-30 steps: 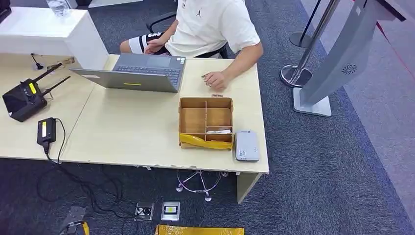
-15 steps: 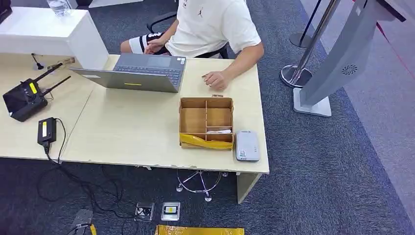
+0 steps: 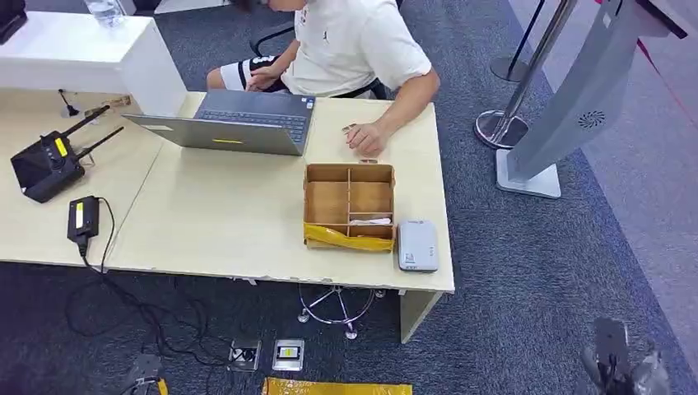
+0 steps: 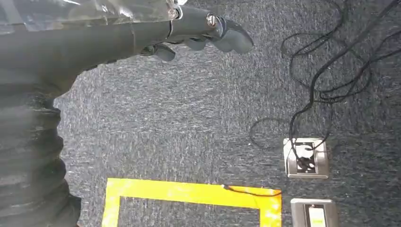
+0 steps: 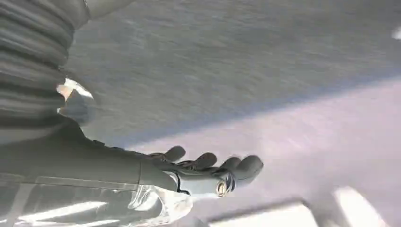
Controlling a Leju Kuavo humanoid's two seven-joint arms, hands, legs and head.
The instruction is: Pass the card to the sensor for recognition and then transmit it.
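A brown cardboard box [image 3: 348, 206] with compartments stands near the table's front right. A white card [image 3: 369, 220] lies in one of its small compartments. The grey card sensor [image 3: 417, 245] lies flat just right of the box. My right hand [image 3: 617, 366] hangs low over the carpet at the bottom right, far from the table; in the right wrist view the floor is blurred, the hand's fingers stretched out and holding nothing. My left hand [image 3: 146, 374] hangs at the bottom left; in the left wrist view the hand [image 4: 198, 33] is stretched out above the floor with nothing in it.
A seated person rests a hand [image 3: 365, 137] on the table behind the box. A laptop [image 3: 239, 123], a black radio unit [image 3: 45, 164] and a black adapter [image 3: 82, 218] lie to the left. A grey stand [image 3: 568, 107] rises at right. Cables [image 4: 321, 71], floor sockets [image 4: 305, 158] and yellow tape [image 4: 189, 194] mark the floor.
My right hand has come into view at the bottom right. The whole picture has shifted slightly. The box, card and sensor stay where they were.
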